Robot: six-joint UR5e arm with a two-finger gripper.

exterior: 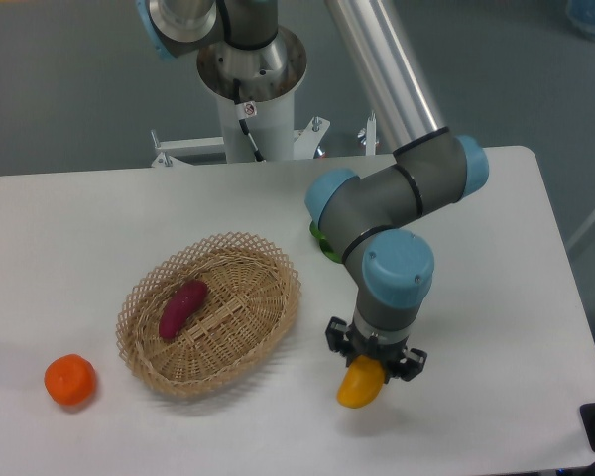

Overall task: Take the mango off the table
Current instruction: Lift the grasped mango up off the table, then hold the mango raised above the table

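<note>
The mango [358,387], yellow shading to orange, shows at the front right of the white table [496,297], directly under my gripper [375,363]. Only its lower end sticks out below the black fingers; the rest is hidden by the wrist. The fingers sit on either side of the mango's upper part and look closed on it. The mango is lifted off the table.
A wicker basket [139,327] lies left of the gripper with a purple yam [181,307] inside. A round orange tangerine [70,380] sits at the front left. A green object [320,241] peeks out behind the arm's elbow. The arm's base stands at the back.
</note>
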